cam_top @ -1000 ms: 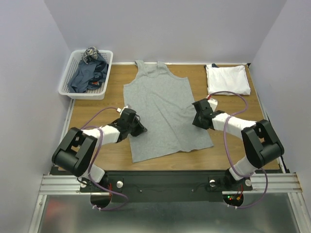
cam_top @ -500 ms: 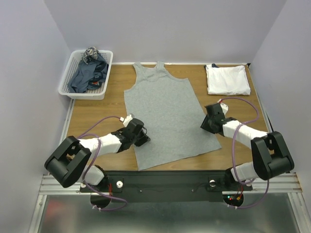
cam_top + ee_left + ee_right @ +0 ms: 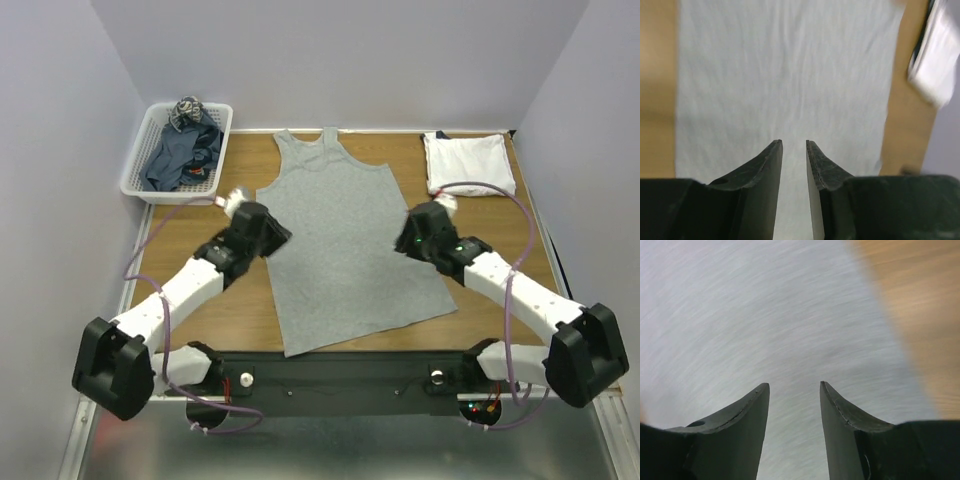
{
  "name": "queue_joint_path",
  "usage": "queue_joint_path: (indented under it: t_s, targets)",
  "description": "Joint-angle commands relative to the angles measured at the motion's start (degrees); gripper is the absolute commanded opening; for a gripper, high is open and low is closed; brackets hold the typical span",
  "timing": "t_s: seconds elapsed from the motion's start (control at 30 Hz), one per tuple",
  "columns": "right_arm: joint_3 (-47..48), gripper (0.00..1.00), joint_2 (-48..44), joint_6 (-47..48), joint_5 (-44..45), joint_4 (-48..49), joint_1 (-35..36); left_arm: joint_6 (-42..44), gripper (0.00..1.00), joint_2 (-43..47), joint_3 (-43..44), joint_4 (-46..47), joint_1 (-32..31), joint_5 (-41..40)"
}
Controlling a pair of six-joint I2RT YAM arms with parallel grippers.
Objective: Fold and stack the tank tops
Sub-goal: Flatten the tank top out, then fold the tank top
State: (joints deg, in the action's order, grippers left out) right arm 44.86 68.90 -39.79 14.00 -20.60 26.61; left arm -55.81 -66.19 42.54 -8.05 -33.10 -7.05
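A light heather-grey tank top (image 3: 340, 240) lies spread flat mid-table, straps toward the far side and hem near the front edge. My left gripper (image 3: 274, 234) hovers over its left side edge, my right gripper (image 3: 405, 241) over its right side edge. In the left wrist view the left gripper (image 3: 794, 143) is open, with only flat grey tank top (image 3: 790, 75) below it. Seen from the right wrist, the right gripper (image 3: 792, 385) is open too, above blurred grey tank top (image 3: 765, 315). A folded white tank top (image 3: 468, 163) rests at the back right. Dark blue-grey tank tops (image 3: 180, 152) are heaped in the basket.
The white lattice basket (image 3: 138, 172) stands at the back left, overhanging the table's left edge. Bare wood shows either side of the grey top. Grey walls close in on three sides. The white top (image 3: 932, 55) shows blurred in the left wrist view.
Both grippers have let go of the grey top's lower sides and moved up and away from the front edge. The top lies still.
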Motion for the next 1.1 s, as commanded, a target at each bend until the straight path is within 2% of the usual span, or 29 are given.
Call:
queue_joint_path:
  t_s: [0.0,0.03,0.13,0.17,0.27,0.47,0.77,1.07]
  targets:
    - [8.46,0.51,5.77,-3.97,5.15,-2.86,18.27,9.39,0.37,-3.92,7.69,2.78,13.04,0.28]
    - [9.71,0.51,7.46,-4.76,6.12,-2.87,21.17,10.88,0.37,-8.82,9.64,3.65,16.11,1.76]
    - [14.19,0.5,14.05,-6.87,8.58,-2.78,31.97,15.81,0.36,-19.73,17.73,5.76,19.55,5.26]
    - [16.46,0.5,15.72,-7.05,8.68,-2.87,33.84,17.91,0.34,-22.55,22.53,5.33,20.26,6.16]
    - [20.34,0.5,22.12,-7.41,9.29,-2.87,40.77,19.6,0.33,-31.59,28.46,2.79,21.85,5.65]
    - [26.67,0.39,30.93,-8.28,9.03,-2.95,50.01,22.32,0.32,-40.84,36.37,-0.28,23.79,2.66]
    - [32.74,0.37,40.51,-8.46,8.76,-4.53,57.49,23.12,0.31,-42.61,36.73,0.41,24.66,3.18]
    - [35.47,0.37,44.82,-8.99,9.47,-8.31,58.99,22.85,0.3,-42.88,35.86,1.55,24.66,4.58]
